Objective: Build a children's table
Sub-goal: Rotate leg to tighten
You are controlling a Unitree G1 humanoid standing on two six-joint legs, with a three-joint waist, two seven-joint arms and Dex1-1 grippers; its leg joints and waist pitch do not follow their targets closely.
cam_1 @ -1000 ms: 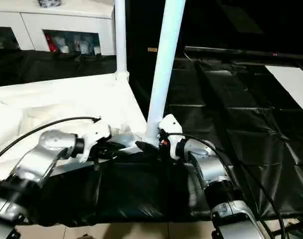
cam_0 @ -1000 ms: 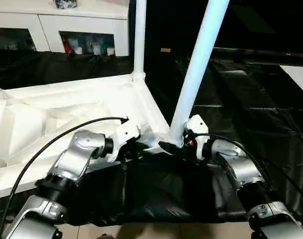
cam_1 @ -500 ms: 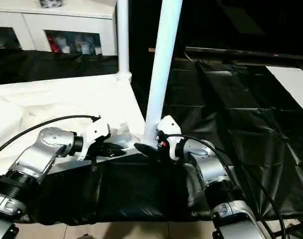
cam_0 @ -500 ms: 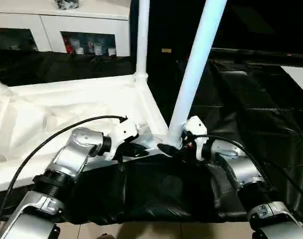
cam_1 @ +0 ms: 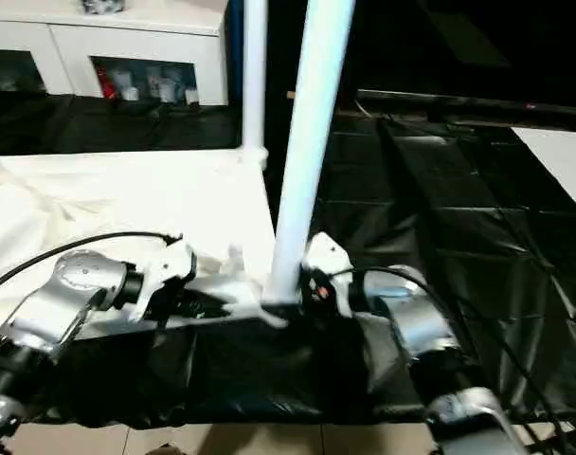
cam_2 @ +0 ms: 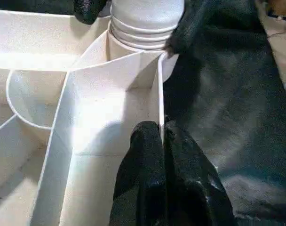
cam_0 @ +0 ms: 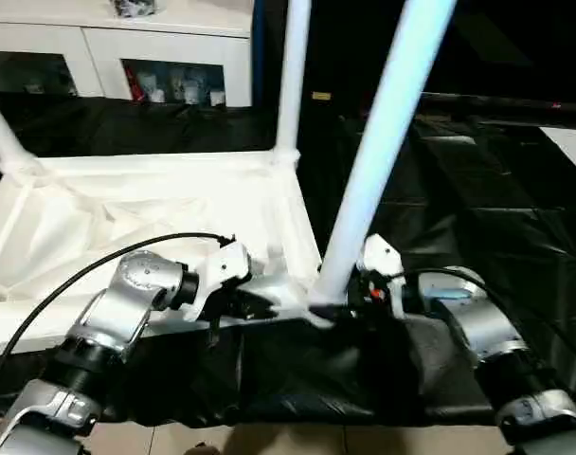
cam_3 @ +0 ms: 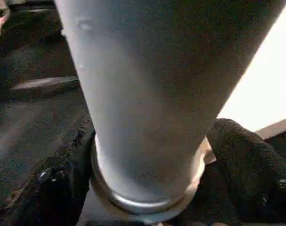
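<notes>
The near-right white tapered plastic leg [cam_0: 383, 161] is being clasped by the right gripper [cam_3: 147, 188]; the white ribbed tabletop's wall [cam_2: 159, 108] is being pinched by the left gripper [cam_2: 162, 141], and should be kept steady

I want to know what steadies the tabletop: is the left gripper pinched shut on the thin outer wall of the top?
Yes: in the left wrist view the left gripper has its two black fingers pressed on either side of the tabletop wall.

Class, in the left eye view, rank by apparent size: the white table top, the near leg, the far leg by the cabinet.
1. Table top, largest.
2. Near leg, though its closeness to the camera inflates it.
3. Far leg, smallest.
</notes>
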